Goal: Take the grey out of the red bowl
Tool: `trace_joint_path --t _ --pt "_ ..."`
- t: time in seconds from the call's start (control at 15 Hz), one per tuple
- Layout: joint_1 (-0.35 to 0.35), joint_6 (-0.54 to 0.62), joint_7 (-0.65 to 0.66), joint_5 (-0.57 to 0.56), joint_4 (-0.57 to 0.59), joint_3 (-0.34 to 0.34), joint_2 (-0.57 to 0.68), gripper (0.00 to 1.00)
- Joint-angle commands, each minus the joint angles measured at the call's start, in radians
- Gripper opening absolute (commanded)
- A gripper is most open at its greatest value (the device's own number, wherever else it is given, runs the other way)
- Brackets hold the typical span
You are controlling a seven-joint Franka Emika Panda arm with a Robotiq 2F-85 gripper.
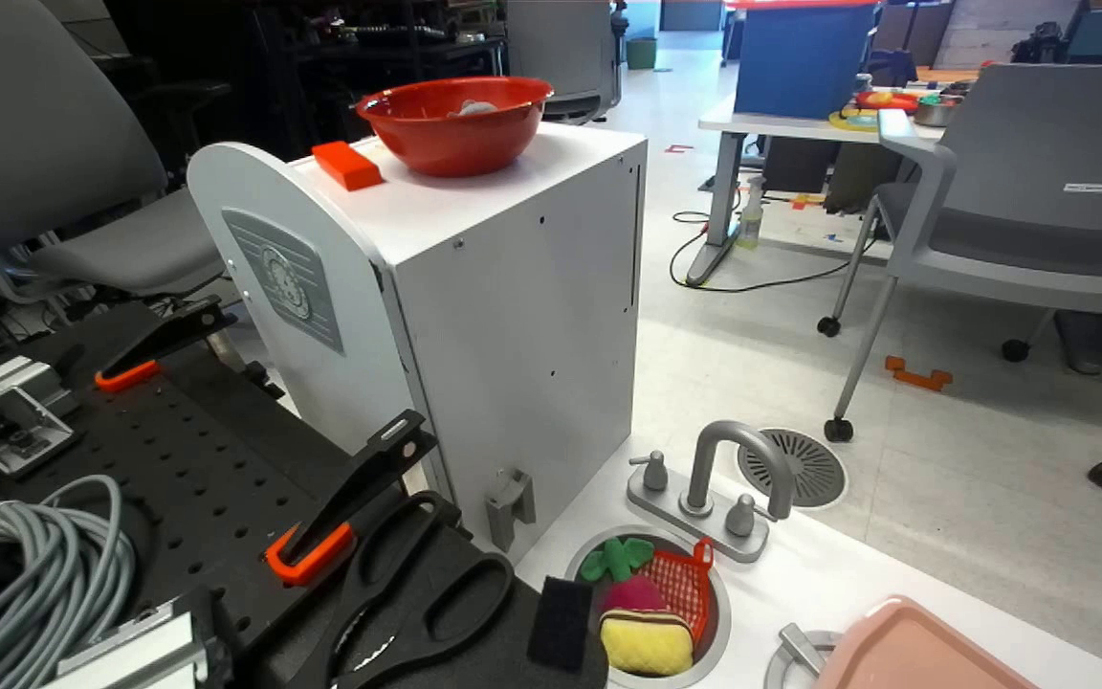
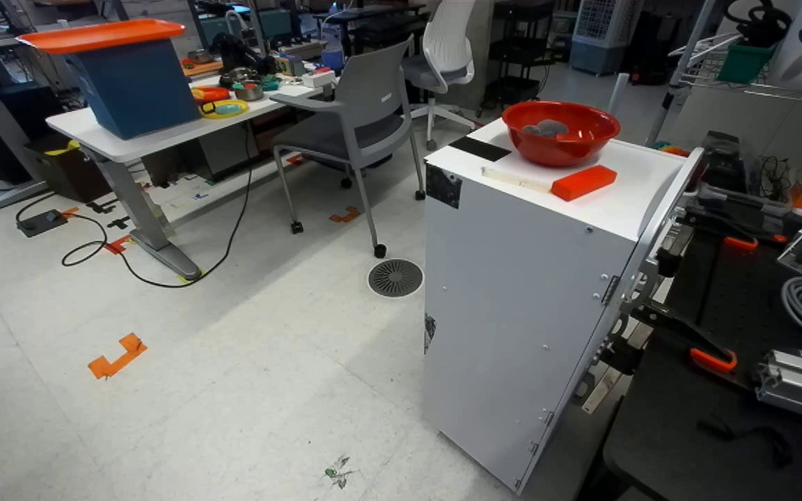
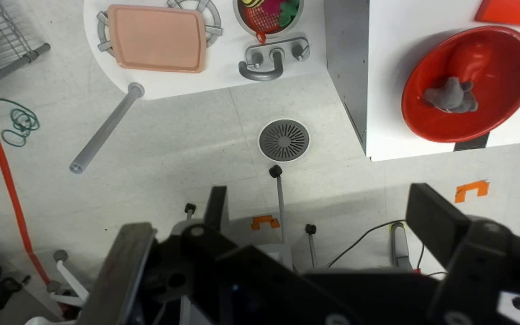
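Observation:
The wide red bowl (image 1: 460, 148) stands on top of a white cabinet; it also shows in an exterior view (image 2: 557, 154) and at the right of the wrist view (image 3: 503, 81). A small grey soft-looking object (image 3: 452, 95) lies inside the bowl; part of it shows above the near rim in an exterior view (image 1: 474, 107) and it also shows in an exterior view (image 2: 547, 128). My gripper (image 3: 319, 194) is open, with its fingers wide apart and nothing between them. In the wrist view the bowl lies above and to the right of the fingers. The gripper is out of both exterior views.
An orange-red block (image 2: 584, 183) lies beside the bowl on the white cabinet (image 1: 522, 287). A curved faucet (image 1: 742, 450) rises by a sink with toy food (image 1: 647, 641). A pink tray (image 3: 157, 38) lies on the white counter. An upright grey post (image 3: 106, 128) stands at the counter's edge.

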Motion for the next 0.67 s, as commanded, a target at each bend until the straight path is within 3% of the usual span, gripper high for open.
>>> trace_joint_path --t 0.0,0.2,0.6 --pt "0.011 -0.041 -0.024 0.037 0.093 0.0 0.099 1.0" --pt "0.038 -0.116 -0.088 0.125 0.114 -0.008 0.132 1.0" --pt "0.054 -0.223 -0.148 0.172 0.107 0.011 0.147 1.0"
